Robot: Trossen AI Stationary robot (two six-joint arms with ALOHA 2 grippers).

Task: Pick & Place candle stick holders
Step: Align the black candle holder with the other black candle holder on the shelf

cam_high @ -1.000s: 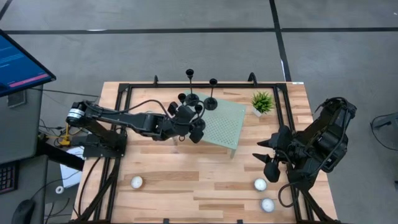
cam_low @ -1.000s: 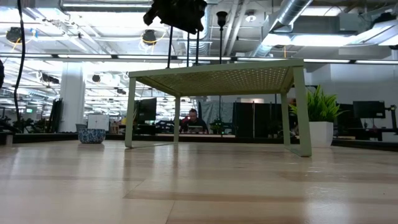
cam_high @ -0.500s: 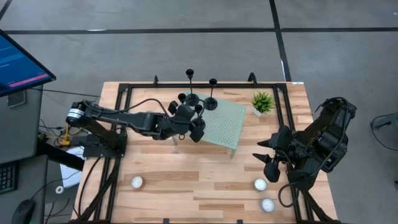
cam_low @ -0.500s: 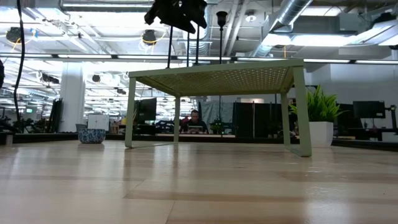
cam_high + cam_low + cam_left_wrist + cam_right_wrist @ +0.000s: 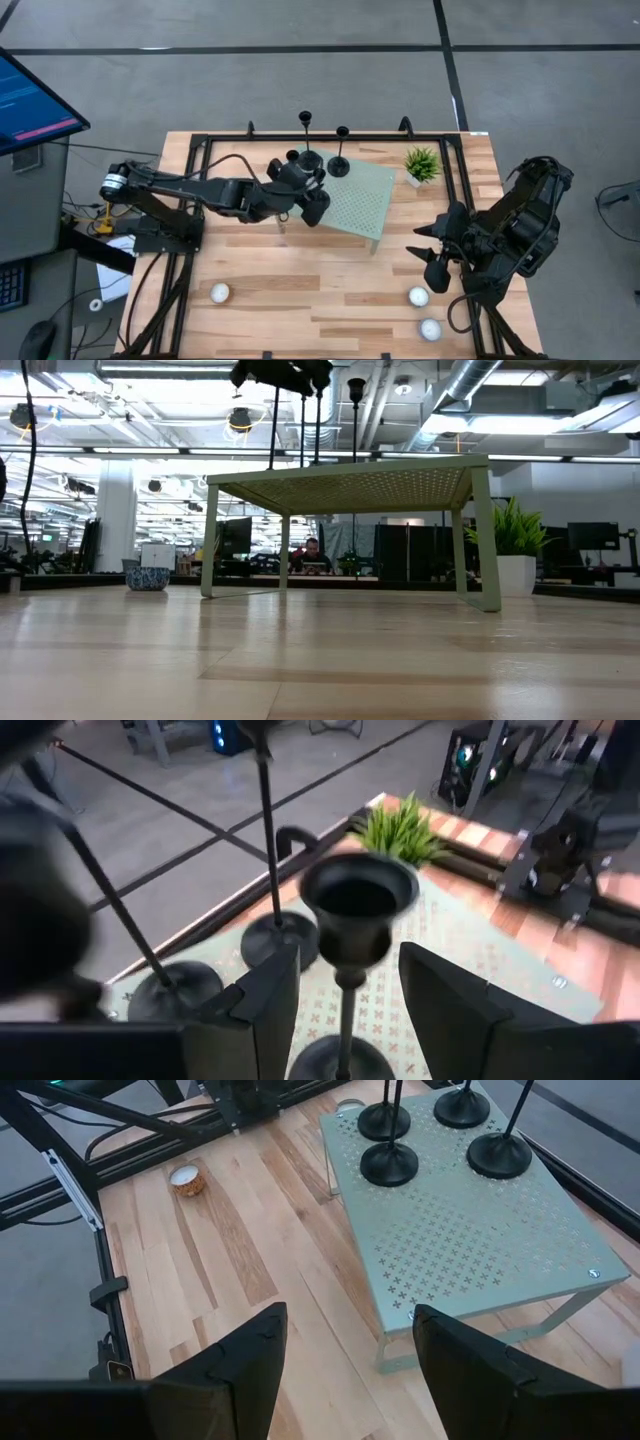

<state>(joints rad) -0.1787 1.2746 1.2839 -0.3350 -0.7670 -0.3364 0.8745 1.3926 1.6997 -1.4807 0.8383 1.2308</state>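
Left gripper hangs above the far-left corner of the green stand, fingers spread wide with nothing pinched. Straight ahead of it, between the two fingers in the left wrist view, a short holder stands upright, its stem vertical, cup opening upward and disc base flat on the perforated top; the fingers flank the stem below the cup without touching it. Just beyond that one stands a taller holder, also upright, with its round base on the stand, and off to one side of the gripper a third holder shows a stem that appears slanted in this close view, base likewise on the stand. From the right wrist view four black disc bases sit clustered at the far end of the stand, all stems rising straight up. From table height the thin stems rise vertically from the stand's top, with the gripper dark above them.

Past the holders, a plant sits near the stand's far-right corner. Three tealights lie on the table well away on the near side.

Right gripper waits off to the right of the stand, fingers apart, holding nothing.
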